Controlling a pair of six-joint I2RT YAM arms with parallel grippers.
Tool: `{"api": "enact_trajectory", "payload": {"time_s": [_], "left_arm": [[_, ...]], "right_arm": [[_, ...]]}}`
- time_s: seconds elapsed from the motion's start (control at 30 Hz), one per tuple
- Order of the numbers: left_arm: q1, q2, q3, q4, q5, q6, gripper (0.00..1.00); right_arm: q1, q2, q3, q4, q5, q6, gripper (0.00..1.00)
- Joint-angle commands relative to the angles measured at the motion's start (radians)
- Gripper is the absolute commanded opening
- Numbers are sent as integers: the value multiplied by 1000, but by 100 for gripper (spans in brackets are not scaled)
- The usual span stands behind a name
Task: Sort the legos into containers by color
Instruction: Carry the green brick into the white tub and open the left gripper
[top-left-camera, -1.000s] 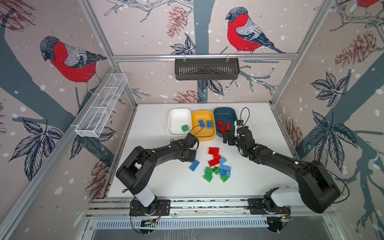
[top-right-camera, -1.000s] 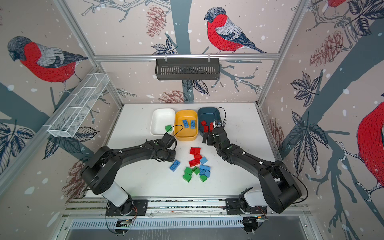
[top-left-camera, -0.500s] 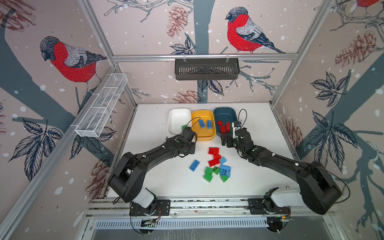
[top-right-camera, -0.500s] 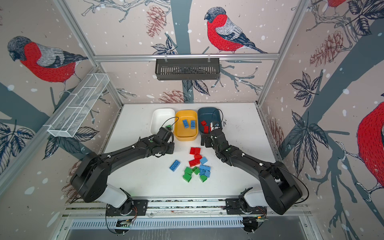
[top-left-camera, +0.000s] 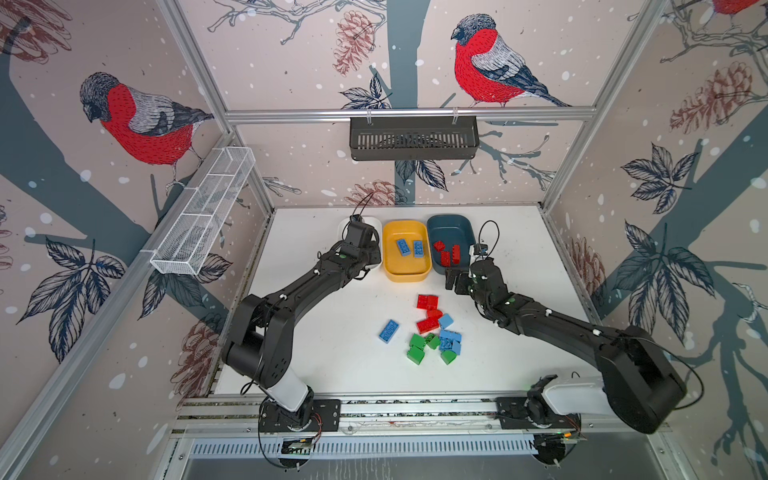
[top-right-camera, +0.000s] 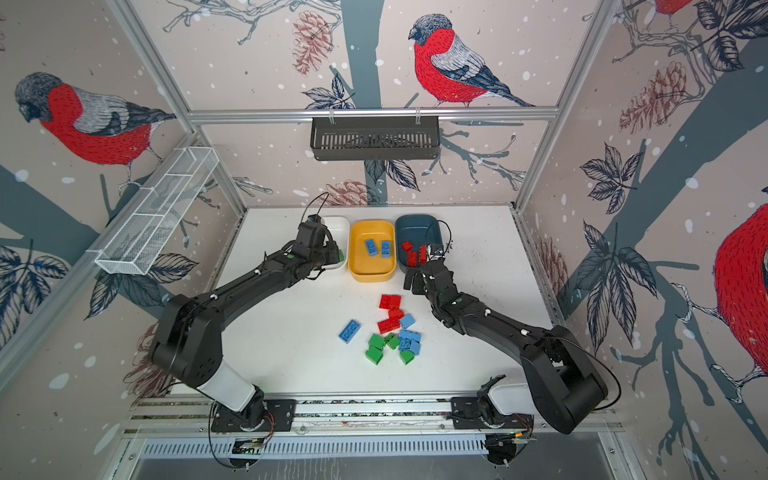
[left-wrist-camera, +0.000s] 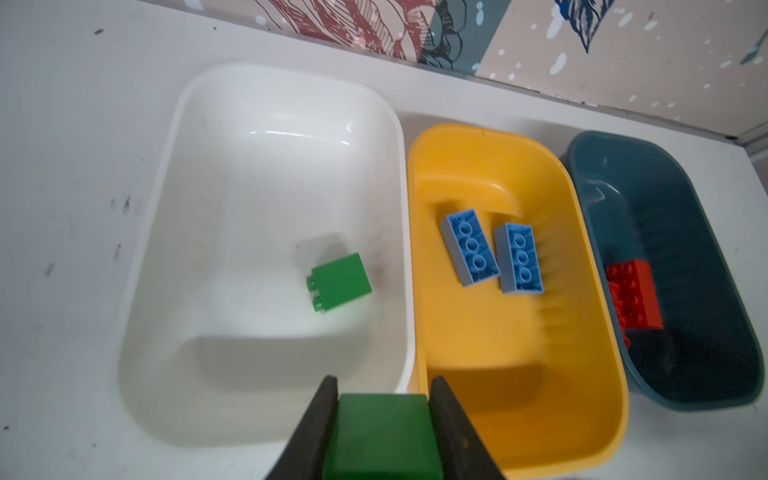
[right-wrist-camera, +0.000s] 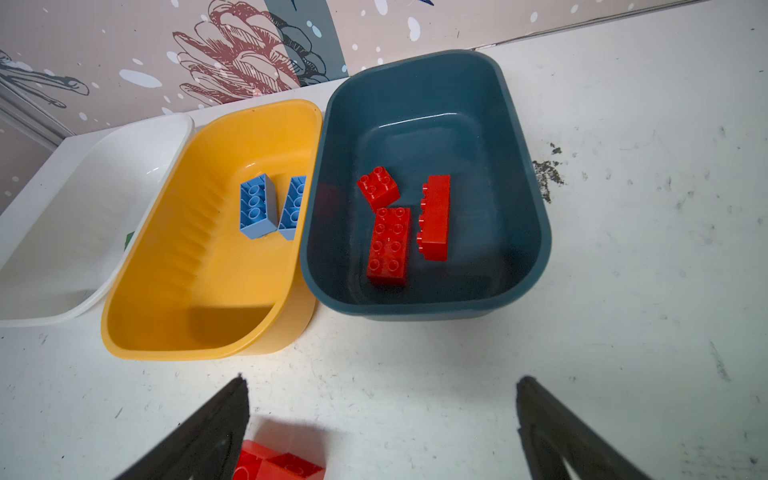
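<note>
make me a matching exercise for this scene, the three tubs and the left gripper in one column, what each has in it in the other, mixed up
Column one
1 white plastic tub
2 yellow plastic tub
3 dark teal plastic tub
4 left gripper

Column two
a three red studded bricks
b clamped on a green brick
c one loose green brick
d two long blue bricks

Pairs: 1-c, 2-d, 3-a, 4-b

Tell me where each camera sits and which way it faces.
Both top views: high over the front rail, looking down on the table; left arm, right arm in full.
Left wrist: above the white tub, looking into it; left gripper shut on a green brick.
Right wrist: near the teal tub, facing it; right gripper open.
Shared: both wrist views show the yellow tub.
</note>
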Motion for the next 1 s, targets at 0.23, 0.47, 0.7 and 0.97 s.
{"api": "enact_trajectory", "payload": {"time_s": [0.23, 0.47, 0.7, 0.97], "left_arm": [[56, 212, 196, 11, -48, 16, 33], [66, 314, 282, -12, -117, 16, 33], [84, 416, 417, -74, -115, 30, 40], [83, 372, 383, -59, -73, 14, 73]], "right_arm": [[5, -17, 21, -63, 46, 32, 99], [9, -32, 21, -110, 49, 45, 99], [20, -40, 0, -118, -20, 37, 99], [52, -68, -44, -127, -97, 25, 99]]}}
